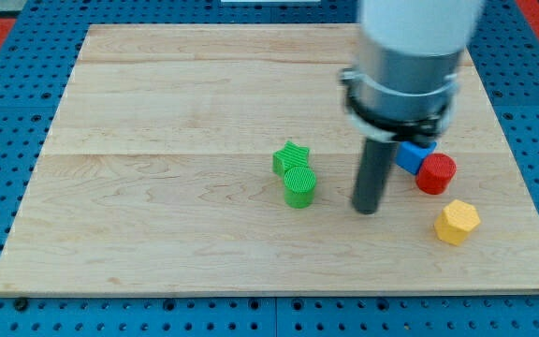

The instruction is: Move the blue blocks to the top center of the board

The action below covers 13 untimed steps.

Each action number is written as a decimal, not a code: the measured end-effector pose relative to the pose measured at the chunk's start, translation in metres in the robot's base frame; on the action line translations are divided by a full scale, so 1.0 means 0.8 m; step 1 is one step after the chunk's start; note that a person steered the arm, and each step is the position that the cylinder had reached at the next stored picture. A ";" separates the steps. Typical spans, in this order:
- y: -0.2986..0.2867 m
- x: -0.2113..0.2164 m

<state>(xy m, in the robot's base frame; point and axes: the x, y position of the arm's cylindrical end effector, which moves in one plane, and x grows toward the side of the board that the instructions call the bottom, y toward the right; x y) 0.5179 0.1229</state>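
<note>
a wide pale grey cylinder forms the arm's upper part, blurred and cut off by the view's top. below it sits a darker grey band ringed by a thin black clamp with small lugs. from there a straight dark rod [372, 178], nearly black and smooth, runs down to my tip [367, 210], a flat round end.

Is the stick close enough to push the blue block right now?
Probably yes. My tip sits just to the view's left of the blue block, a little lower, with nothing between them. The red cylinder touches the blue block's other side and may get shoved along.
</note>
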 end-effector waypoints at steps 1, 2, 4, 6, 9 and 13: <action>0.053 -0.019; 0.061 -0.028; 0.052 -0.128; 0.103 -0.157; 0.042 -0.205; 0.000 -0.260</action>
<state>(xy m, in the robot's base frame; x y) 0.3096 0.1225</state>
